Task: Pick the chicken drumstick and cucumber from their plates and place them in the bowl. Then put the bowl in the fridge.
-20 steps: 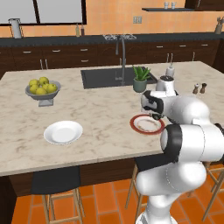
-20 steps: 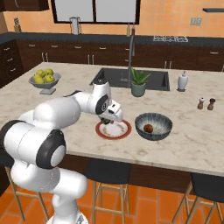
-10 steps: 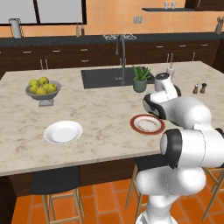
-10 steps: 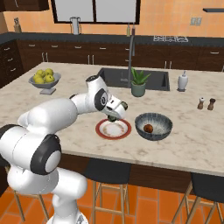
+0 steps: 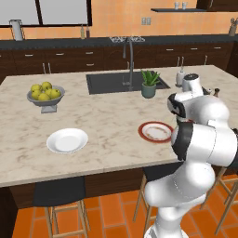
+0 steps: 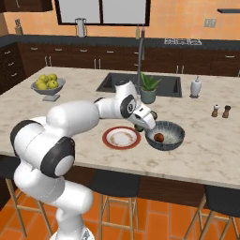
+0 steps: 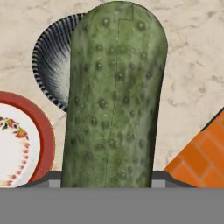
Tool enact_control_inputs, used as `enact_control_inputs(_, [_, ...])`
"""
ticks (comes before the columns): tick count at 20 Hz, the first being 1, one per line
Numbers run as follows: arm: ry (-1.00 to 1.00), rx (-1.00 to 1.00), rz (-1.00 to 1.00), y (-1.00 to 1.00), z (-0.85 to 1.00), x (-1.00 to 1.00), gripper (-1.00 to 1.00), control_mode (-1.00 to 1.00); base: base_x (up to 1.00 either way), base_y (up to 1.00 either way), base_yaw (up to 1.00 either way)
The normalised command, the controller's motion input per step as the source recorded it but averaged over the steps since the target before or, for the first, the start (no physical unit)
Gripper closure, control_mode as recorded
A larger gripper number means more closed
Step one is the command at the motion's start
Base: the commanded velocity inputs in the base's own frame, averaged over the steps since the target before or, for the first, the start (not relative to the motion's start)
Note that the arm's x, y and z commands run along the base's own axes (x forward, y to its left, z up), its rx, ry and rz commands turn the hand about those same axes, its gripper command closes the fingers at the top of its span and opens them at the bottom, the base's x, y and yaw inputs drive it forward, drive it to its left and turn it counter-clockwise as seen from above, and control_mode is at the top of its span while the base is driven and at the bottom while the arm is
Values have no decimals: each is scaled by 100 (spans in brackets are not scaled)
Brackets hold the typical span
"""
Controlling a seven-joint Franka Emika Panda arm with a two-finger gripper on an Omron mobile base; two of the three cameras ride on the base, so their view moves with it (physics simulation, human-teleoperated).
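While the hand grips the cucumber just beside the bowl, the chicken drumstick lies inside that bowl.

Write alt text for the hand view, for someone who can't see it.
A bumpy dark green cucumber stands upright between the gripper's jaws. Behind it are the ribbed grey-blue bowl and, lower left, the red-rimmed plate on a marble counter.

2 plates, 1 bowl, 1 cucumber.
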Motion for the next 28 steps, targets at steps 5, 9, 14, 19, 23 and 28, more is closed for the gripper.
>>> enact_control_inputs(5, [0, 10, 6, -33, -2, 40, 100, -100, 0, 0, 0])
enact_control_inputs(9, [1, 11, 10, -37, -21, 42, 100, -100, 0, 0, 0])
enact_control_inputs(14, [2, 11, 11, -49, -23, 40, 100, -100, 0, 0, 0])
enact_control_inputs(19, [1, 7, 3, -14, -39, 25, 100, -100, 0, 0, 0])
enact_control_inputs(23, [0, 7, 0, -4, -43, 5, 100, -100, 0, 0, 0])
enact_control_inputs(28, [0, 3, 0, 7, -49, 0, -100, -100, 0, 0, 0])
